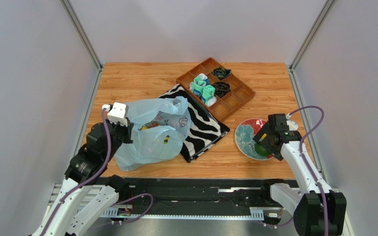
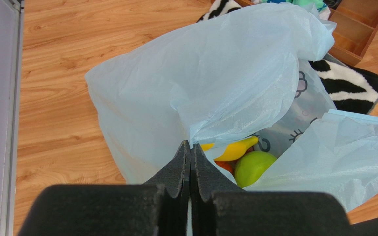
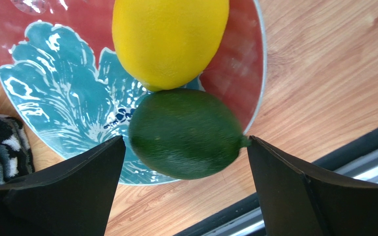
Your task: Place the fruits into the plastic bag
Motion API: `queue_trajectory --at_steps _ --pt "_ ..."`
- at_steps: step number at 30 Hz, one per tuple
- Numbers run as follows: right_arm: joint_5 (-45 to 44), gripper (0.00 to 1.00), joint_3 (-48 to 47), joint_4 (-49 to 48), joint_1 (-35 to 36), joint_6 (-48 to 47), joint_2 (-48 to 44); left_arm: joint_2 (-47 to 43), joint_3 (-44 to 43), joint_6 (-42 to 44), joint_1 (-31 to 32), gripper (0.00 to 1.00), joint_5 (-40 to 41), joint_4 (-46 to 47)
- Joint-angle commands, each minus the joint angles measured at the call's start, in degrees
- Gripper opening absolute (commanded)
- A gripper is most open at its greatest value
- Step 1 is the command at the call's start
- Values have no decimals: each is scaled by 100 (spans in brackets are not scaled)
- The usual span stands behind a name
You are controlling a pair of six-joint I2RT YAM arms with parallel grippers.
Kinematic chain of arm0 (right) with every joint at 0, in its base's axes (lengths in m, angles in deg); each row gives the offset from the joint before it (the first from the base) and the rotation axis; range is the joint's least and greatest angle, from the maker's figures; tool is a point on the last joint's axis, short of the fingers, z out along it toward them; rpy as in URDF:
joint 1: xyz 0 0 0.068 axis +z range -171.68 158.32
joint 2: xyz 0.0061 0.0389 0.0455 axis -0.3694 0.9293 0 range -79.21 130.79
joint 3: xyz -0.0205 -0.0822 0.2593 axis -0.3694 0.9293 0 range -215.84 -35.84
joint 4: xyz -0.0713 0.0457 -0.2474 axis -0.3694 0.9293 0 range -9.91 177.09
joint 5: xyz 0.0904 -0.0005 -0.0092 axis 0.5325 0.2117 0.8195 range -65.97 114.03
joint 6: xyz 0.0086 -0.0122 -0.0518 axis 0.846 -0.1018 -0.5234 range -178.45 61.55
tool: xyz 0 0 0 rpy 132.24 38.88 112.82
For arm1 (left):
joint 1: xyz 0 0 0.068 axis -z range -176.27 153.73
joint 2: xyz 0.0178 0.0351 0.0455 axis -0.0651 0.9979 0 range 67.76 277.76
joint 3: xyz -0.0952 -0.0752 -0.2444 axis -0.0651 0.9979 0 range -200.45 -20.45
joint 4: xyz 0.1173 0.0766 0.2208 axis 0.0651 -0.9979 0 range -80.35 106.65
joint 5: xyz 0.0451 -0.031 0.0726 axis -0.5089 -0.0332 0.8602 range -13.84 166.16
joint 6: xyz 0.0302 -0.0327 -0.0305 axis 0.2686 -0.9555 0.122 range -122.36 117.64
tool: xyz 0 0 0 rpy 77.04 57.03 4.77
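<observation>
Right wrist view: my right gripper (image 3: 186, 140) stood spread around the dark green fruit (image 3: 183, 132), which touched the lemon (image 3: 169, 39) on the plate (image 3: 43, 88). My left gripper (image 2: 190, 147) pinched the plastic bag (image 2: 201, 73) at its rim; banana (image 2: 235, 149) and apple (image 2: 252, 167) lay inside.

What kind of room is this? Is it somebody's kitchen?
Probably a robot test booth, not a kitchen: plain grey panel walls box in a wooden table, and two white-and-black robot arms are bolted to a black rail at its edge.
</observation>
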Motion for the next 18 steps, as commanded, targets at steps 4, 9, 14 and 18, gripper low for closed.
queue_trajectory --at_steps 4,9,14,18 --pt "240 99 163 -612 -52 185 27 -12 -9 63 7 0 1 93" --pt "249 96 347 -797 -52 264 132 -3 -9 54 7 0 1 93" --pt "187 95 453 -972 -52 299 299 -11 -9 54 7 0 10 93" --pt "152 92 471 -1052 -61 308 396 -12 -9 46 7 0 10 84"
